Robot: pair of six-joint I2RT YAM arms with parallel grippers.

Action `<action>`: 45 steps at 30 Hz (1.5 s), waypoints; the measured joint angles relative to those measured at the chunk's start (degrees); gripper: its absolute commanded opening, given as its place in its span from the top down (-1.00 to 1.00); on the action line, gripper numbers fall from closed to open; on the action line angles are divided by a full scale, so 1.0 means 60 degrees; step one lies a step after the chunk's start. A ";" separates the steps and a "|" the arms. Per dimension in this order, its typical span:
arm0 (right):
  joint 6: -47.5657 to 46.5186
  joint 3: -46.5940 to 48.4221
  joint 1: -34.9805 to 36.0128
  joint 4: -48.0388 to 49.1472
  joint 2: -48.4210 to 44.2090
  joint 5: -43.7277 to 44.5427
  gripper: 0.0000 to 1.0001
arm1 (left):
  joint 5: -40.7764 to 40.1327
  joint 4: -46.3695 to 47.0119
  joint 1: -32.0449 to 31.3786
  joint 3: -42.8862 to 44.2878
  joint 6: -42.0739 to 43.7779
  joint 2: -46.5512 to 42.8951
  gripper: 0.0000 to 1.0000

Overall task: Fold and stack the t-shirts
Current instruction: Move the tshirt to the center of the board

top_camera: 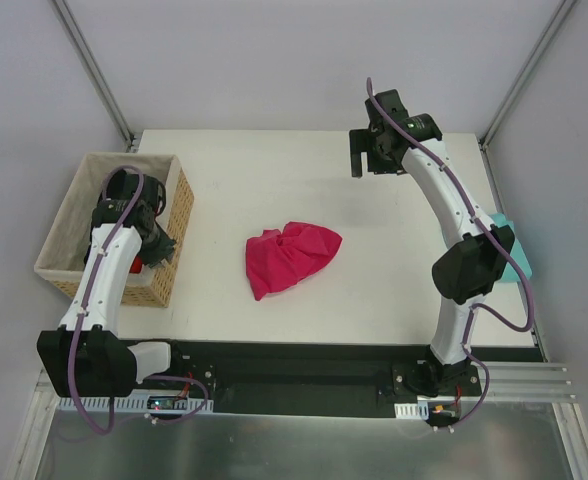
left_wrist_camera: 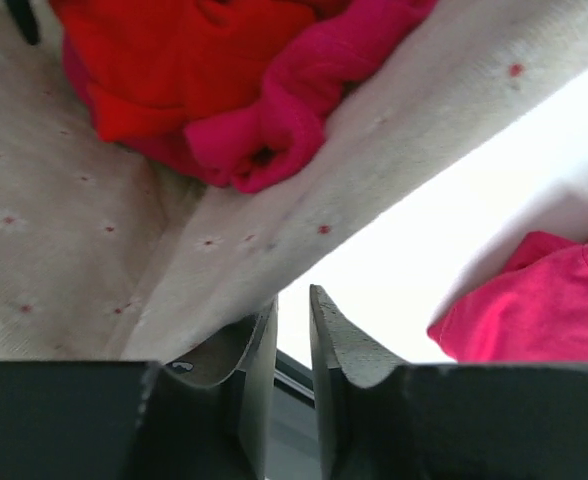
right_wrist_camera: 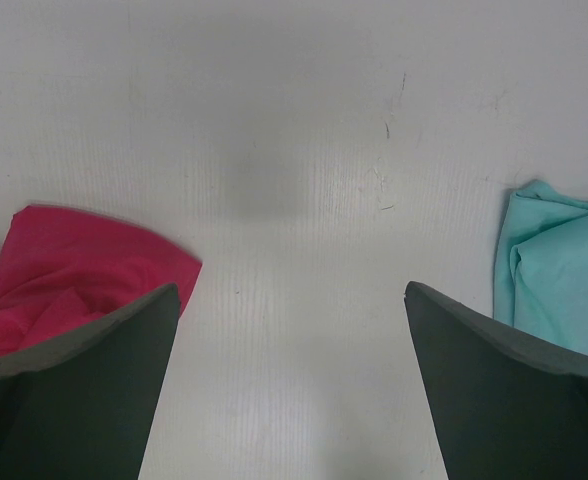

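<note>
A crimson-pink t-shirt (top_camera: 289,258) lies crumpled in the middle of the table; it also shows in the wrist views as the pink t-shirt (left_wrist_camera: 544,300) and the pink t-shirt (right_wrist_camera: 64,270). A teal t-shirt (top_camera: 515,256) lies folded at the table's right edge, partly behind the right arm, and the teal t-shirt (right_wrist_camera: 564,280) shows under the right wrist too. My left gripper (top_camera: 161,247) hangs over the basket's right wall; the left gripper (left_wrist_camera: 292,300) stands only a narrow slit apart, nothing between its fingers. My right gripper (top_camera: 371,163) hovers at the far side; the right gripper (right_wrist_camera: 289,300) is wide open over bare table.
A woven wicker basket (top_camera: 179,205) stands at the table's left. Its cream flowered liner (left_wrist_camera: 74,250) drapes against my left finger. Red cloth (left_wrist_camera: 194,60) and more pink cloth (left_wrist_camera: 294,110) lie bunched inside it. White walls enclose the table.
</note>
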 measured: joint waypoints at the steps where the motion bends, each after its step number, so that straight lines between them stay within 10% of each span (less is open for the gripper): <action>1: 0.0007 0.0000 0.0000 0.0000 0.0000 0.0000 -0.99 | 0.0106 0.0055 0.0000 -0.0004 0.0095 0.0066 0.60; 45: 0.0627 -0.0124 0.0244 -0.0761 -0.0393 0.1115 -0.99 | 0.1625 0.1042 0.0969 0.2539 0.2025 0.3949 0.67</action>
